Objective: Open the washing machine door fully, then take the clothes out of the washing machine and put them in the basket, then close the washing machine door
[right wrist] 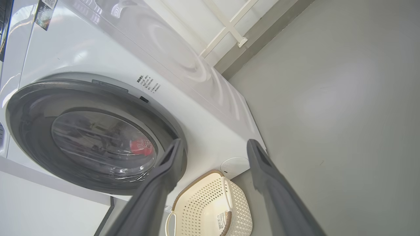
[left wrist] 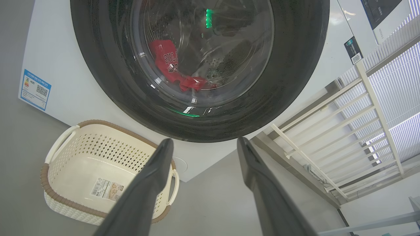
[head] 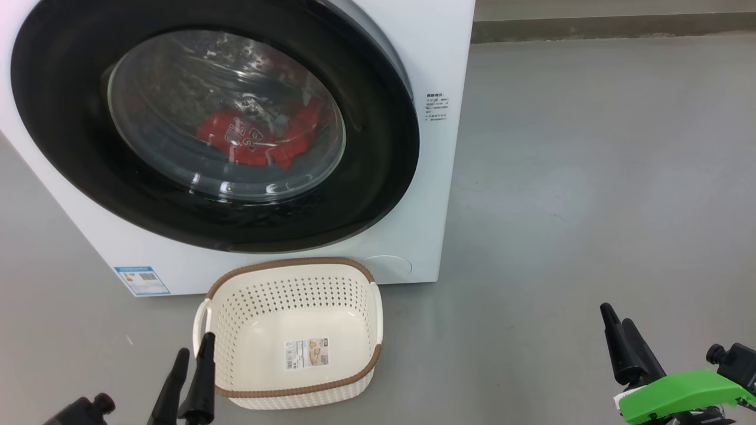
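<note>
Red clothes — one numbered 23 — lie behind the closed washing machine door; the basket sits just below, ready for them. Left gripper and right gripper spread, empty.

Ahead of my left claw, white letters "BULLS" stand on the red clothes behind the washing machine door. In the head view, they show "23". The blue label left of my left claw and the sticker in the basket are too small to read.

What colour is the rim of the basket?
Brown; the basket rim shows best in the head view.
</note>
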Available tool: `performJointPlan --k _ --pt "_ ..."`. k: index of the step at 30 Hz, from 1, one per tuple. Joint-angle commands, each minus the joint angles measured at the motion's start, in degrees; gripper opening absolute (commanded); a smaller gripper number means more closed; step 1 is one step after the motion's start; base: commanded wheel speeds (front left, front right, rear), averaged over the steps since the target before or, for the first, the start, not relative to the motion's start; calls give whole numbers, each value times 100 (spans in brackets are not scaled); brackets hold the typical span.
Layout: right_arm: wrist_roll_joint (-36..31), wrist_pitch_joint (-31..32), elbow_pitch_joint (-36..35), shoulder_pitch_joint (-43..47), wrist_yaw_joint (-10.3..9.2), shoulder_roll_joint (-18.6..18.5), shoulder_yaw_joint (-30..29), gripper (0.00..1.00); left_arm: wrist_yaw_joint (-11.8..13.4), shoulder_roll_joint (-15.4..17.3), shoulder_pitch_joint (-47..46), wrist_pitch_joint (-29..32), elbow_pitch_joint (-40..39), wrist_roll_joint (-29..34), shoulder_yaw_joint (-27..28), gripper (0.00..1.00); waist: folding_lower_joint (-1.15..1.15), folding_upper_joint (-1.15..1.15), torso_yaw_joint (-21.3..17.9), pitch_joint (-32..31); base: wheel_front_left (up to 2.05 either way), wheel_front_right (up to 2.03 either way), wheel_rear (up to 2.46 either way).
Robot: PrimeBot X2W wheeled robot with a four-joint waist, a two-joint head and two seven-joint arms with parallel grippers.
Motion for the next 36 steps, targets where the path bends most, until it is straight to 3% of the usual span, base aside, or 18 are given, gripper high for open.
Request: performJointPlan --k 1,36 --pt "-102 -53 -155 -41 2 -124 100 100 -24 85 -52 -70 -186 125 82 100 -1 0 1 0 0 0 0" --pt "-2164 -643 -251 168 3 -309 336 100 -35 154 105 -666 -418 2609 -51 100 -1 0 8 -39 0 0 0"
